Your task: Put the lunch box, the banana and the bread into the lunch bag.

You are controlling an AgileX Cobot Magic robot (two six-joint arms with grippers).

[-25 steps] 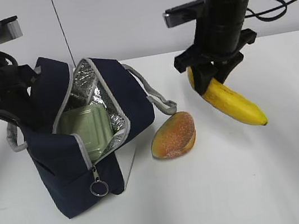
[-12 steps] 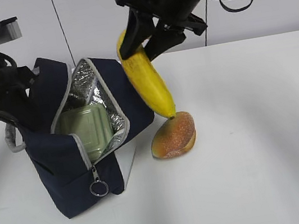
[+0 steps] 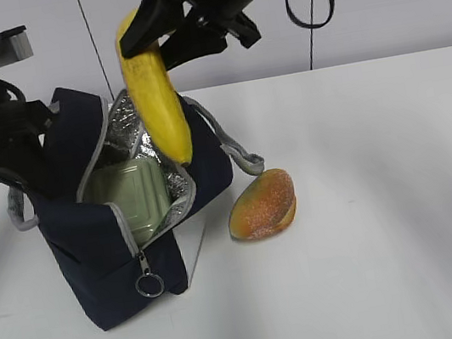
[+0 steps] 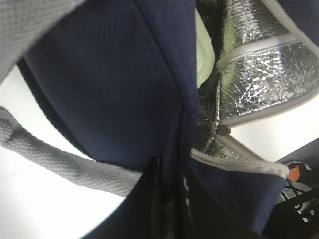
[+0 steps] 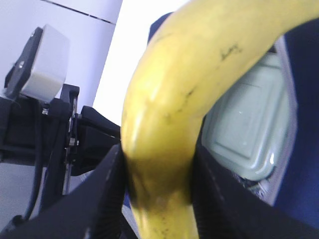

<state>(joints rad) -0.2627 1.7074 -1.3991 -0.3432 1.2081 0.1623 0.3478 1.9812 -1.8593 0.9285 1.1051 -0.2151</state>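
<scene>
Banana (image 3: 156, 94), long, curved, ripe yellow with dark tips, is pinched near its upper end by the right hand (image 3: 156, 43) and hung, tip down, over the open mouth of the boxy navy-blue fabric lunch bag (image 3: 101, 249). Inside the silver foil lining, the sage-green ribbed-lid lunch box (image 3: 131, 197) is seen. The bag's left wall is gripped by the left hand (image 3: 30, 153), pressed together on the fabric. An oval golden-brown bun (image 3: 262, 205) is left on the white tabletop (image 3: 392, 238), just beside the bag.
</scene>
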